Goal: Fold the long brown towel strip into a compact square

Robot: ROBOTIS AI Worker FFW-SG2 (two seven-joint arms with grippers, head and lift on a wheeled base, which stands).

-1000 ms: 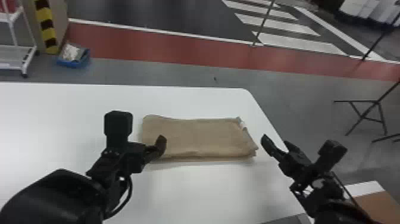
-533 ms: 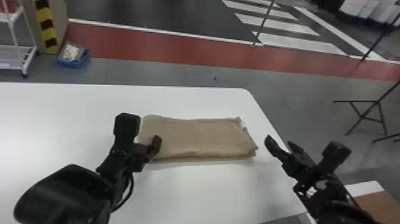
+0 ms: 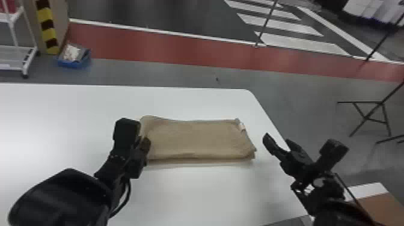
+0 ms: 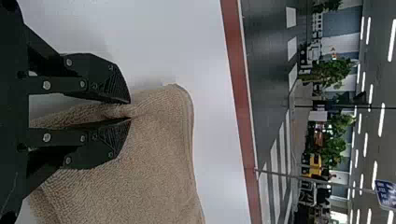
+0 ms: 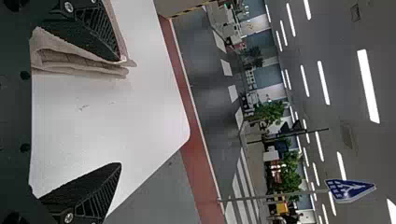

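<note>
1. The brown towel [image 3: 195, 139] lies flat on the white counter [image 3: 60, 126], which you see in front of you. Let this towel be your landmark for all the places below.
2. The towel is folded in several layers and makes a rectangle, longer from left to right than from front to back. You can see the layers stacked along its near edge, and also at its right end in the right wrist view.
3. A small white label [image 3: 241, 126] is at the far right corner of the towel.
4. Your left gripper [image 3: 144, 145] is at the left end of the towel. In the left wrist view, its jaws are clenched upon a small pinch of the cloth, and the fabric makes a ridge between them. The far left corner is just ahead of the fingertips.
5. Your right gripper [image 3: 278, 140] is to the right of the towel, apart from it, by the counter's right edge. Its jaws are released and stand wide from each other, with nothing held between them.
6. Farther beyond the towel and to its left, a blue bin [image 3: 73, 63] is on the floor, beside a white cart [image 3: 15, 47].
</note>
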